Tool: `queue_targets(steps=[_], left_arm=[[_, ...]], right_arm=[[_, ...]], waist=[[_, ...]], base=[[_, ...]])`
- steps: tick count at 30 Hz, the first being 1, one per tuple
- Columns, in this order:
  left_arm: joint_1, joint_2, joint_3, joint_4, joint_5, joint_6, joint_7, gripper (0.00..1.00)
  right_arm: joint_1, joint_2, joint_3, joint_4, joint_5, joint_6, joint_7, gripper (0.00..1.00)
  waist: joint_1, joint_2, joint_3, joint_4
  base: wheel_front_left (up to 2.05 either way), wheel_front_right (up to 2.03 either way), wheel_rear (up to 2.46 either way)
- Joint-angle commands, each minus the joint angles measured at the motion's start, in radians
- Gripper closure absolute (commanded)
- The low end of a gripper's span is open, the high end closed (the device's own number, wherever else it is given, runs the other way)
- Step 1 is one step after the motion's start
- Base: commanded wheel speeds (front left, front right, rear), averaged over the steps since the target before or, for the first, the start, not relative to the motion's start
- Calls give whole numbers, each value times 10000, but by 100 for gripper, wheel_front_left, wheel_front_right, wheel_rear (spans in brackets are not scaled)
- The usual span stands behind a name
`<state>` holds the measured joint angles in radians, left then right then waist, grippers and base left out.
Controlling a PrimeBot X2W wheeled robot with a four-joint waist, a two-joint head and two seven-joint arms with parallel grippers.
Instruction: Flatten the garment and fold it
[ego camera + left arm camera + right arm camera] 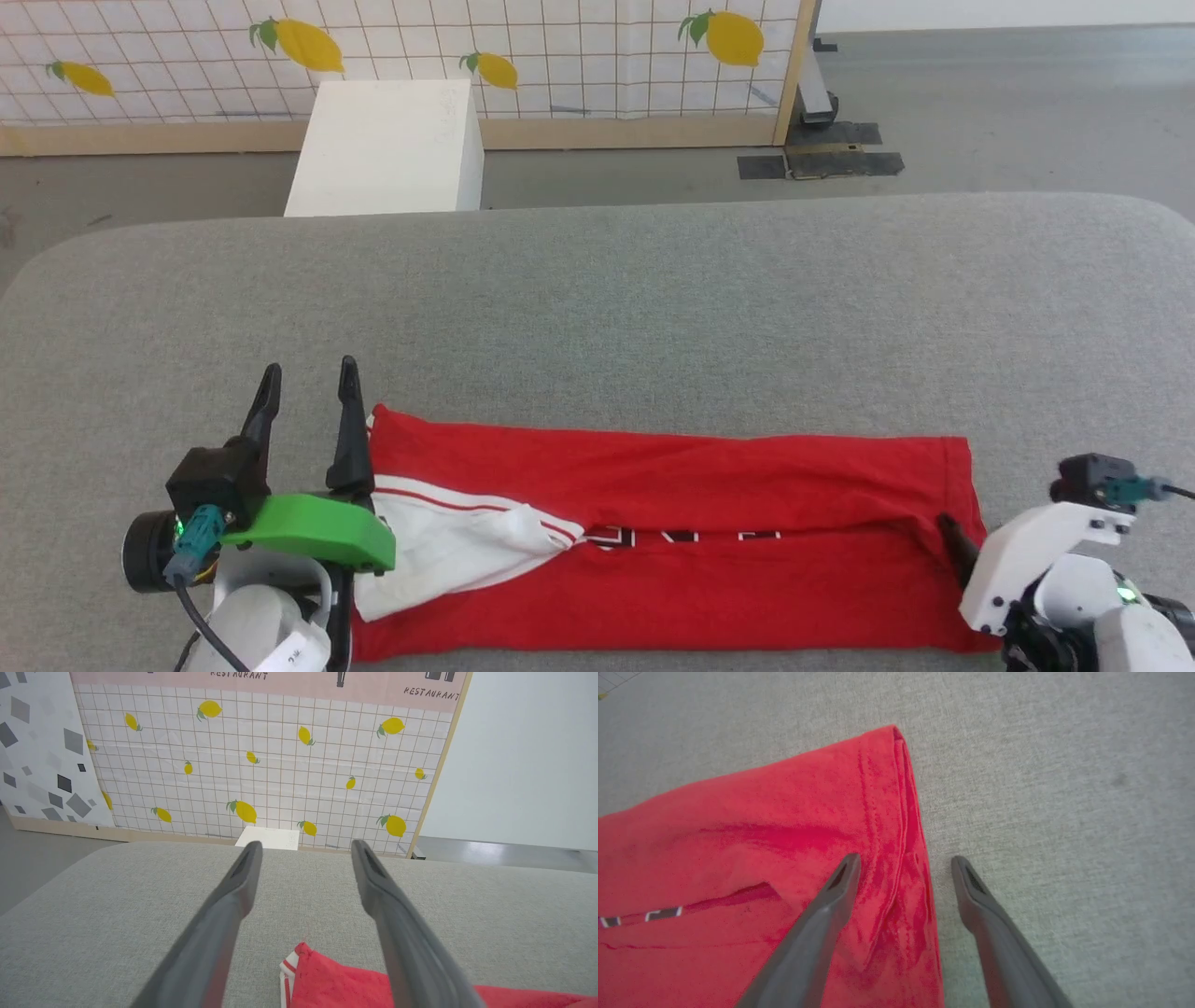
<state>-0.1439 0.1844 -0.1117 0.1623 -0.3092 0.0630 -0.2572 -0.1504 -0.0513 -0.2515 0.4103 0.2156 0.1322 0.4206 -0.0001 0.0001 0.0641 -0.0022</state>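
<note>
The garment (691,485) lies as a long red band along the near edge of the grey surface, a white striped sleeve (448,551) bunched at its left and dark lettering peeking from a fold. My left gripper (308,385) stands open at the shirt's left end, above its corner (322,980), with nothing between the fingers. At the right end my right gripper (906,865) is open and straddles the hem (908,826), one finger over the red cloth, the other over bare grey fabric. In the head view one dark fingertip (954,546) of it shows.
The grey padded surface (653,299) stretches far beyond the shirt. Behind it on the floor stands a white box (387,149) before a lemon-patterned screen (523,47). Dark tape patches (822,163) mark the floor at the back right.
</note>
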Motion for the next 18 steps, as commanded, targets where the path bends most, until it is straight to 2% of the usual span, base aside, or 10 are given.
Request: queue_targets(steps=[1,6,7,8,9,10,13,18], left_arm=[[1,-127,130,76,213,-124,-45,0],[8,-408,389,228,492,-441,-45,0],[6,-458,425,278,552,-511,-45,0],[4,-494,451,327,589,-573,-45,0],[3,-527,491,387,636,-647,-45,0],[-5,-550,541,424,666,-700,-45,0],[-13,-661,708,488,774,-824,-45,0],[-44,-813,931,550,921,-973,-45,0]], right_arm=[[-305,10,81,257,-158,-15,276,0],[-589,10,220,933,-398,-15,1331,0],[-602,10,269,1051,-340,-15,1645,13],[-593,10,328,1133,-265,-15,1929,56],[-571,10,414,1173,-176,-15,2258,80],[-550,10,463,1145,-119,-15,2455,100],[-442,10,573,799,-18,-15,2765,100],[-284,10,378,-165,-448,-15,2460,100]], waist=[[1,-1,40,3],[1,-1,136,98],[1,-1,149,122],[1,-1,156,138],[1,-1,166,154],[1,-1,176,161],[1,-1,198,165],[1,-1,217,143]], base=[[0,0,0],[0,0,0],[0,0,0],[0,0,0],[0,0,0],[0,0,0],[0,0,0],[0,0,0]])
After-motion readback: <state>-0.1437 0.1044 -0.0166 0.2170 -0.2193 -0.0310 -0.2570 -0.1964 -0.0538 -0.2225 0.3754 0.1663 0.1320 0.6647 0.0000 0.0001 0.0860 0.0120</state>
